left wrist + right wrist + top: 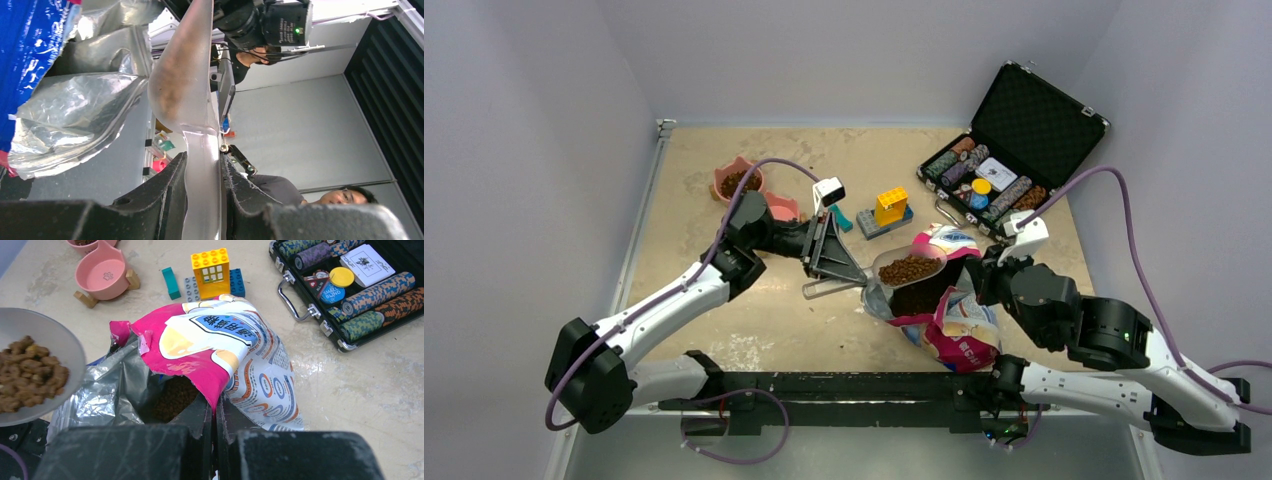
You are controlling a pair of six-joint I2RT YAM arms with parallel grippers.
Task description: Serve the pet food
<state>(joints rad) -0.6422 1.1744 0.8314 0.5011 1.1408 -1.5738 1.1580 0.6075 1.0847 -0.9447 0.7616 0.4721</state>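
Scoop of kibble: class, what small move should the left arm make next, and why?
Probably lift the scoop clear of the bag and carry it level toward the empty pink bowl. It sits loaded with kibble over the bag's mouth, the left gripper clamps its handle, and the right gripper pinches the bag's edge.

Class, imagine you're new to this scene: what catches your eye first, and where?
A scoop heaped with kibble hangs mid-table in the left gripper, by the open pink bag, whose edge the right gripper pinches. At the far right, an open black case shows rows of poker chips.
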